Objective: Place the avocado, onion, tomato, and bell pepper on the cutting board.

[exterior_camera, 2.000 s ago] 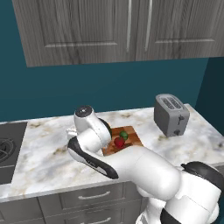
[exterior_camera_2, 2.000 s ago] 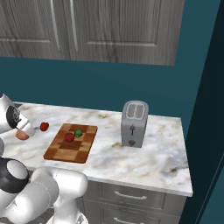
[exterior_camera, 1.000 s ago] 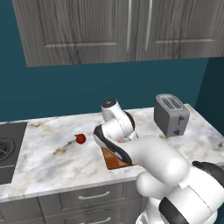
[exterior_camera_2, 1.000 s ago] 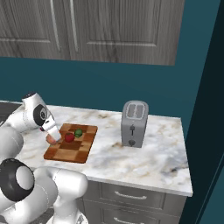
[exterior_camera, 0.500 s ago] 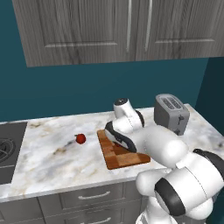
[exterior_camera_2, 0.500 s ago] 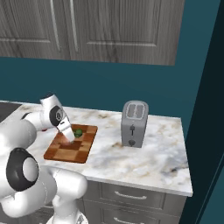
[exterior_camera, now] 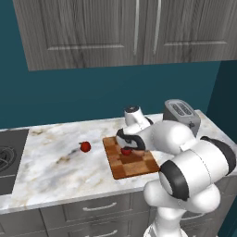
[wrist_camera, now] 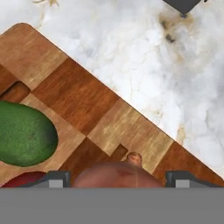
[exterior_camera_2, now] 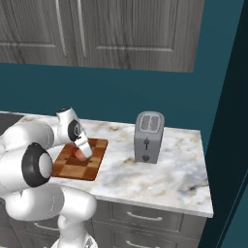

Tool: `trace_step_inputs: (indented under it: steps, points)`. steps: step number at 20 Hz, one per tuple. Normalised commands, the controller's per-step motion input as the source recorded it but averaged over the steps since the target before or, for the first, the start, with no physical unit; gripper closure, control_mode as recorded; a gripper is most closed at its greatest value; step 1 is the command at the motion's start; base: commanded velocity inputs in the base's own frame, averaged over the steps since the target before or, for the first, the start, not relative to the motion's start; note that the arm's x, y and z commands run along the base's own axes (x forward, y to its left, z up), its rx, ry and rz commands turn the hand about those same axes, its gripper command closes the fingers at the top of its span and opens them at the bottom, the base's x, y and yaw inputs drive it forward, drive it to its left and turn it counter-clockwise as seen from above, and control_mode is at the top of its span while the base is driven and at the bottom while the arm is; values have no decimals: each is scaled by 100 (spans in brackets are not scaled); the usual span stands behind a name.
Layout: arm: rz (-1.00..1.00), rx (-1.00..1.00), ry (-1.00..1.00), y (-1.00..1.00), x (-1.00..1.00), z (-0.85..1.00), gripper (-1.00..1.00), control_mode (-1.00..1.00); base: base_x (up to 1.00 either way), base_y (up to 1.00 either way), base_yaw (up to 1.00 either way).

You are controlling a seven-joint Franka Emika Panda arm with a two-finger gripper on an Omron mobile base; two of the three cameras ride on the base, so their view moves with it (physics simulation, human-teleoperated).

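The gripper (wrist_camera: 117, 177) grasps the onion (wrist_camera: 116, 174) just above the cutting board (wrist_camera: 109, 127); the avocado (wrist_camera: 24, 133) lies on it, seemingly beside something red (wrist_camera: 26, 178).

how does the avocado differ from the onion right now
The avocado is dark green; the onion is peach-pink. The avocado lies free on the cutting board; the onion sits between the gripper fingertips, just above the wood. The avocado looks elongated, the onion rounder, though only its top shows. Both are over the board.
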Motion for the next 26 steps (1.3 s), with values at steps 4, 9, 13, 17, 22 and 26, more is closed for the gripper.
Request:
trace_step_inputs:
  steps: [4, 9, 13, 17, 22, 26]
  points:
    - [0, 2, 0, 4, 23, -26, 100, -100, 0, 0, 0]
    - [0, 1, -1, 6, 8, -11, -100, -100, 0, 0, 0]
    - [0, 1, 0, 0, 1, 9, -100, -100, 0, 0, 0]
    - [-1, 0, 0, 0, 1, 19, -100, -100, 0, 0, 0]
    - [0, 0, 0, -4, 0, 22, -100, -100, 0, 0, 0]
    - [0, 0, -2, -5, -2, 34, -100, -100, 0, 0, 0]
